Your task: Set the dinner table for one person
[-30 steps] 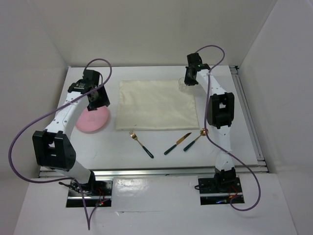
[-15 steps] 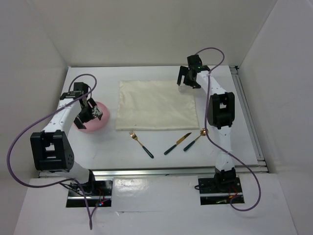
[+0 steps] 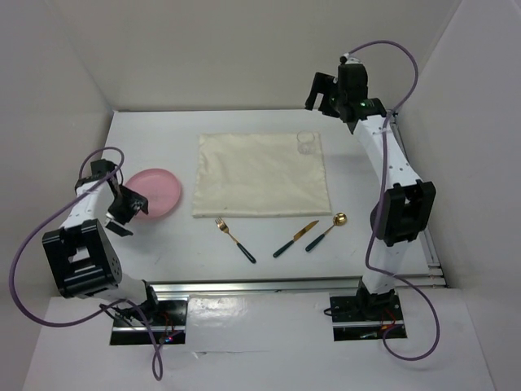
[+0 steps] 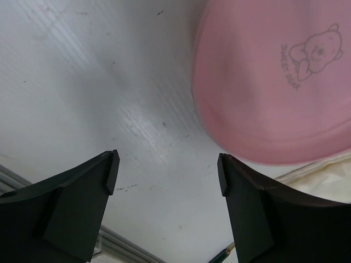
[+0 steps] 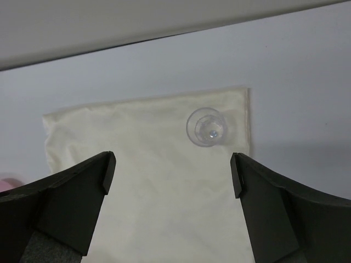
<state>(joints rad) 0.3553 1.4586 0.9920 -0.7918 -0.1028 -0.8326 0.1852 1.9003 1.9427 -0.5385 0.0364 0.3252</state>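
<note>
Tabletop first: the dinner table point(image 3: 146, 138) is the big glossy white surface that fills the floor of the booth, with both arms bolted at its near edge. On its middle lies a cream cloth point(image 3: 260, 175), flat and roughly square. A pink plate point(image 3: 156, 192) sits on the bare white just left of the cloth, with a small bear drawing on it. The left gripper point(image 4: 167, 167) hangs low beside the plate's left side, jaws spread wide with nothing between them. The right gripper point(image 5: 173, 164) is raised over the far right corner, jaws likewise wide apart and empty. Near the cloth's front edge, three gold pieces with dark handles lie on the table in a loose row: a fork point(image 3: 234, 239), a knife point(image 3: 295, 239) and a spoon point(image 3: 327, 230). A small clear glass point(image 3: 307, 144) stands upright on the cloth's far right corner.
</note>
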